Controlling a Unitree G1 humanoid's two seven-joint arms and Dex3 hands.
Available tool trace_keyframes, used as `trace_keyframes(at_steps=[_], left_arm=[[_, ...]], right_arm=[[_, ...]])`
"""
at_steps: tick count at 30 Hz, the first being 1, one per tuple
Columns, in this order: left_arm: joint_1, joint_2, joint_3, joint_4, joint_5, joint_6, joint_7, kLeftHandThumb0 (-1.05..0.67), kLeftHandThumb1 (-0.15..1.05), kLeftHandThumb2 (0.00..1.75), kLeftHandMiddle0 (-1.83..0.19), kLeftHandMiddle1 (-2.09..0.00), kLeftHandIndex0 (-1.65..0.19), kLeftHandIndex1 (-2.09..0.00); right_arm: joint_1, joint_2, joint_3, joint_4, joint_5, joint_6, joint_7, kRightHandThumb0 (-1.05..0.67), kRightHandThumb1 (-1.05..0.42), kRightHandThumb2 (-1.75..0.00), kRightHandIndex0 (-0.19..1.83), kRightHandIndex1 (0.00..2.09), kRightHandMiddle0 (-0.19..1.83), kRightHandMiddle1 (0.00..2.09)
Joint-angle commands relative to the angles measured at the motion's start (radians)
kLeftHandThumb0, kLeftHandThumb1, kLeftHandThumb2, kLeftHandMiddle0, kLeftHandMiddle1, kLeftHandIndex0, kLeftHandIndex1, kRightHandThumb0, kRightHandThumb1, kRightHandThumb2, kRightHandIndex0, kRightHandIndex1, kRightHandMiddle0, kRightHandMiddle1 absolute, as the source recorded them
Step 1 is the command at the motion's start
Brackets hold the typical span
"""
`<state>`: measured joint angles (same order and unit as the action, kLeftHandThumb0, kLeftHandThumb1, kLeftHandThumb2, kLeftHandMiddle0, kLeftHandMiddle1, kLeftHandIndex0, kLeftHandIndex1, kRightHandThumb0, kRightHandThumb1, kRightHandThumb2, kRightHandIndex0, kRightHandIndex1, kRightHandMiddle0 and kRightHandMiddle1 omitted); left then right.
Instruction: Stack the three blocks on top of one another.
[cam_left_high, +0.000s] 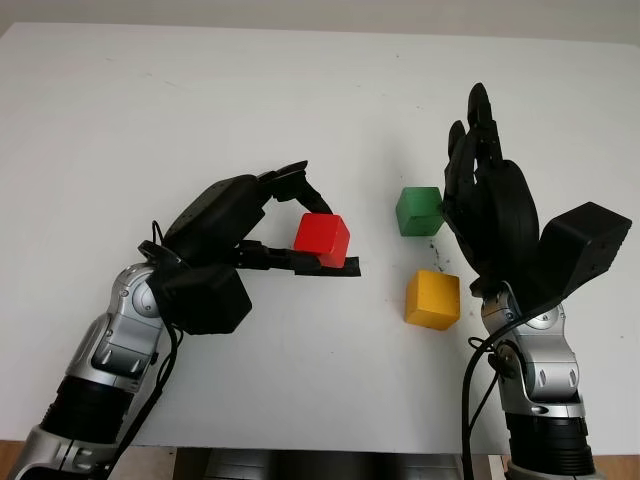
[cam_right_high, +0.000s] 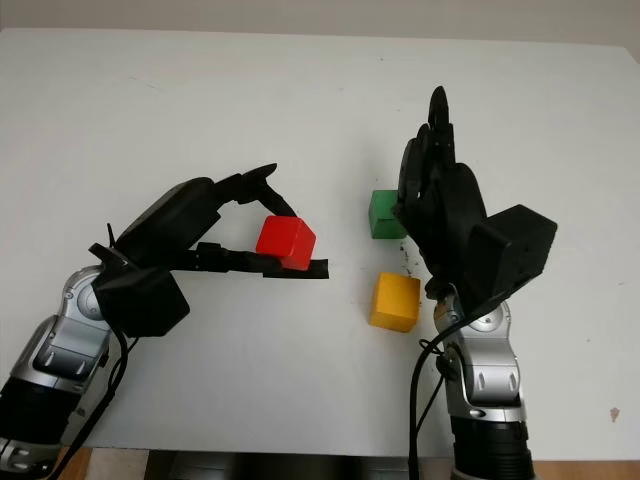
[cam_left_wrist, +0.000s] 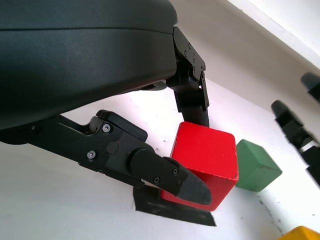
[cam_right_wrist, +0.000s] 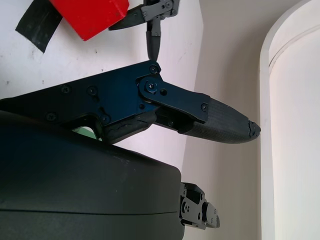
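Note:
My left hand (cam_left_high: 317, 236) is shut on the red block (cam_left_high: 322, 240), with one finger on its far side and one on its near side. The block is just over a strip of black tape (cam_left_high: 338, 268) on the white table (cam_left_high: 200, 100); I cannot tell whether it touches the table. The green block (cam_left_high: 419, 210) sits to the right of the red one. The yellow block (cam_left_high: 432, 299) lies nearer to me than the green one, apart from it. My right hand (cam_left_high: 472, 140) is open, raised just right of these two blocks and touching neither.
The table's far edge (cam_left_high: 320, 34) runs along the top, and its near edge (cam_left_high: 300, 447) lies between my two arms. Small dark specks (cam_left_high: 436, 250) mark the surface between the green and yellow blocks.

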<state>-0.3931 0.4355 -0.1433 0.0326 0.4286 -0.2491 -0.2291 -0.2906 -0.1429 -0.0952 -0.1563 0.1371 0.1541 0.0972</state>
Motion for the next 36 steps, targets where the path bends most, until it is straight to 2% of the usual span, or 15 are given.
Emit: trace_keyframes(at_steps=[1, 19, 25, 36], left_arm=[[0.011, -0.001, -0.007, -0.017, 0.021, -0.004, 0.021, -0.46, 1.02, 0.06, -0.19, -0.04, -0.46, -1.48], [-0.026, -0.009, -0.031, 0.057, 0.052, -0.018, 0.045, -0.48, 1.03, 0.05, -0.21, -0.06, -0.48, -1.48], [-0.024, -0.005, -0.029, 0.040, 0.015, 0.017, -0.013, -0.49, 1.04, 0.06, -0.19, -0.05, -0.47, -1.49], [-0.015, 0.005, -0.032, 0.004, 0.017, 0.051, -0.055, -0.50, 1.05, 0.06, -0.19, -0.05, -0.47, -1.52]], right_arm=[[0.011, 0.005, -0.008, -0.024, 0.009, 0.010, -0.002, -0.74, -1.05, -0.74, -0.19, 0.00, -0.19, 0.00], [-0.020, 0.001, -0.022, 0.049, 0.009, -0.036, 0.002, -0.75, -1.05, -0.73, -0.19, 0.00, -0.19, 0.00], [-0.014, 0.002, -0.020, 0.041, 0.010, -0.037, 0.002, -0.75, -1.05, -0.73, -0.19, 0.00, -0.19, 0.00], [-0.003, 0.006, -0.016, 0.031, 0.012, -0.032, -0.001, -0.74, -1.05, -0.75, -0.19, 0.00, -0.19, 0.00]])
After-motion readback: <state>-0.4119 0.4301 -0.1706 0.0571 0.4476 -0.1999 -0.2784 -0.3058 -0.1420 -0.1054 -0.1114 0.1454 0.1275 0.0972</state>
